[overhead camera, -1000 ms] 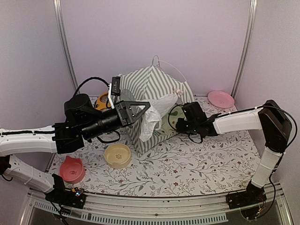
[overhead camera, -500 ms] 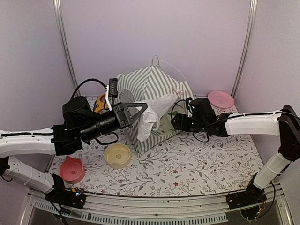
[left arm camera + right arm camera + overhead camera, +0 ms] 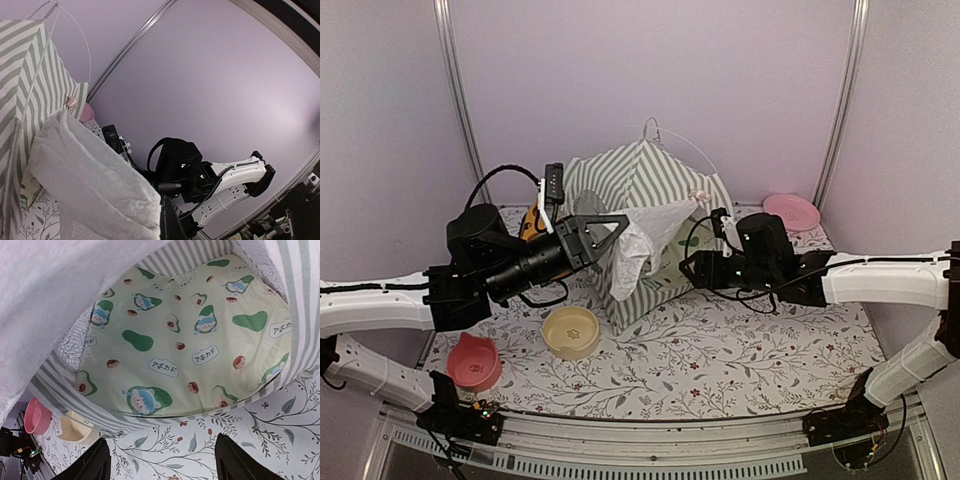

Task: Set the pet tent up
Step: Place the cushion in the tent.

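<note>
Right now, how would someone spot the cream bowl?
Find the striped tent mid-table. The cream bowl sits on the floral cloth just before the tent's near left corner. It is cream; the other bowl, farther left, is pink.

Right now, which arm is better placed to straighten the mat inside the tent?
Right. The open right gripper faces the tent doorway, mat directly ahead; left gripper is shut on the lace flap, holding it aside.
</note>
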